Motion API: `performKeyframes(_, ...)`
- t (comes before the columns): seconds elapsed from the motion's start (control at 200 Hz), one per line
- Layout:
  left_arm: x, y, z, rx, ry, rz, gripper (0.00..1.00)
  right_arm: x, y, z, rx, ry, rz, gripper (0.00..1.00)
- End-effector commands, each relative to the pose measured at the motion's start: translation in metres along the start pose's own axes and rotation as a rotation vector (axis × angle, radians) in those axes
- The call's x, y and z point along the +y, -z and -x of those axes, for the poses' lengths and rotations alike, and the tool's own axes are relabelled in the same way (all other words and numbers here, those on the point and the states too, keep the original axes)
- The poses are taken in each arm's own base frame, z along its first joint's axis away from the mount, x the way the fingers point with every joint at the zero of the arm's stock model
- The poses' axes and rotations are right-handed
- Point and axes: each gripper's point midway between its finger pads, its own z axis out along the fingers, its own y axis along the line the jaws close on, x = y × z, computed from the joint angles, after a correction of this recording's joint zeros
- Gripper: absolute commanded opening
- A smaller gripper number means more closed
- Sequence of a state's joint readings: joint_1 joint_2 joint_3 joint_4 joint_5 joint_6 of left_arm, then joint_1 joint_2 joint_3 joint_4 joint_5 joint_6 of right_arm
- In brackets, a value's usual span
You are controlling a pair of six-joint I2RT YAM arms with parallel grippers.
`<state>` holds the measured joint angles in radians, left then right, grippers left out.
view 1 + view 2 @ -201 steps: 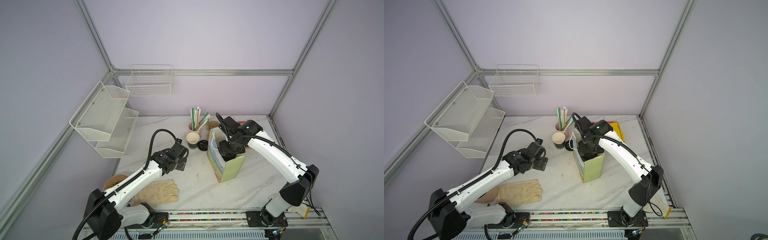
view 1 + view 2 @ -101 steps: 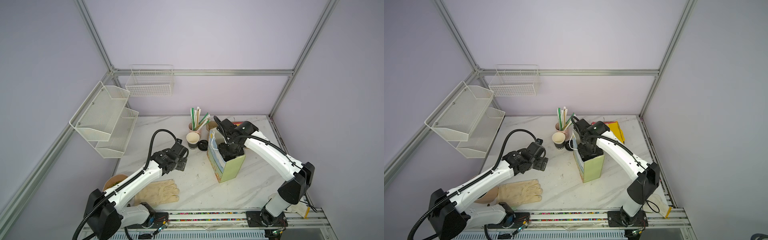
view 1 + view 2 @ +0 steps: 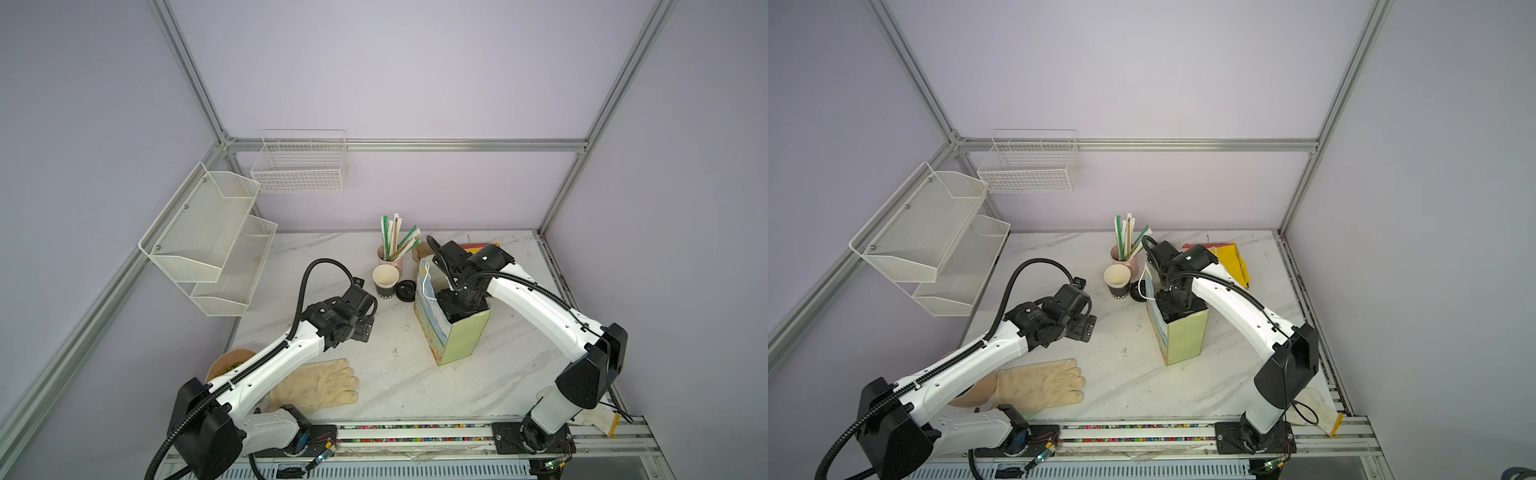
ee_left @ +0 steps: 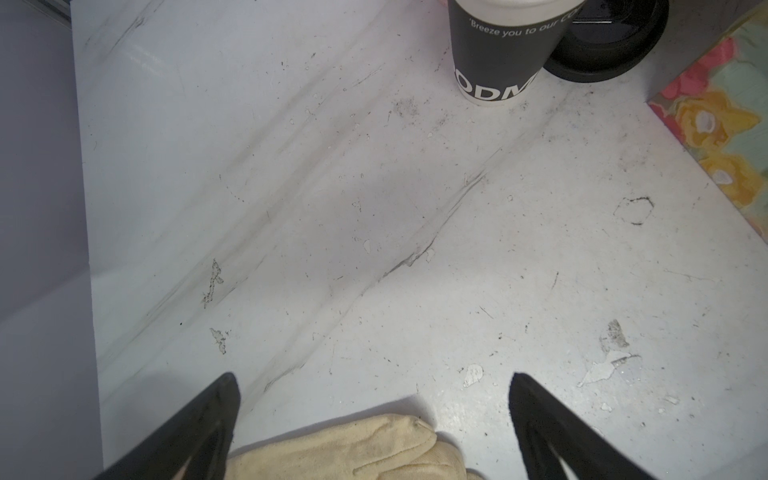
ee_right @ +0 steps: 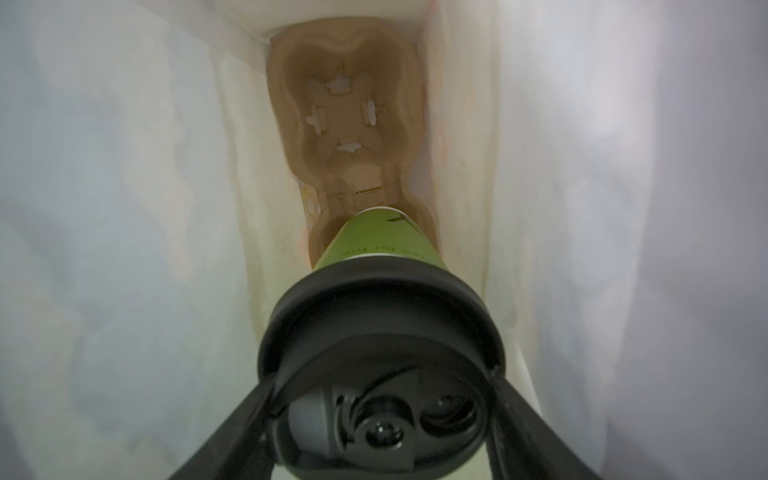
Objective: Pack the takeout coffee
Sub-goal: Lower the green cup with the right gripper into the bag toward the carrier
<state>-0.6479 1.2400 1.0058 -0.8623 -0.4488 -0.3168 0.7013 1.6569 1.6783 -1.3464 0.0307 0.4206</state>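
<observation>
Nearest the front edge of the marble table (image 3: 395,390), the cream work glove (image 3: 320,384) lies flat where it lay 1 second ago. The left arm above it has not shifted either. The left gripper (image 4: 372,378) hangs over the bare table just past the glove's fingertips. Its 2 fingers are spread as wide as they go, with nothing between them and touching nothing.

What has changed is on the right. The right arm has sunk lower, so its wrist, which stood above the mouth of the paper bag (image 3: 461,336) earlier, now sits down in that mouth. Inside the bag, the right wrist view shows the right gripper (image 5: 382,374) clamped on the takeout coffee (image 5: 382,245), with 1 finger pressed against each side of its black lid (image 5: 380,316). The cup hangs upright, its green base at the nearer socket of the brown pulp carrier (image 5: 345,108) on the bag's floor. Whether it is fully seated I cannot tell.

Just past the bag, toward the left arm's side, stand the open black cup (image 3: 385,282) and a loose lid (image 3: 405,290) close beside it — both unmoved. Behind them is the pink cup of straws (image 3: 388,257). Farthest back, a white mesh shelf (image 3: 208,232) and a wire basket (image 3: 299,166) hang on the walls.
</observation>
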Motion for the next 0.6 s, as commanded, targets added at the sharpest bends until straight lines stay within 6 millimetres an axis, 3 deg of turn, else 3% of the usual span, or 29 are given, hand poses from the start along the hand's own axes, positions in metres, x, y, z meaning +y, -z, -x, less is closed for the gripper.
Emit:
performKeyframes(0.0, 0.001, 0.014, 0.025, -0.058, 0.017, -0.020, 1.00, -0.004, 0.001, -0.013, 0.035, 0.008, -0.005, 0.71)
performKeyframes(0.59, -0.001, 0.012, 0.024, -0.048, 0.009, -0.024, 1.00, -0.007, -0.002, -0.030, 0.067, 0.005, 0.011, 0.70)
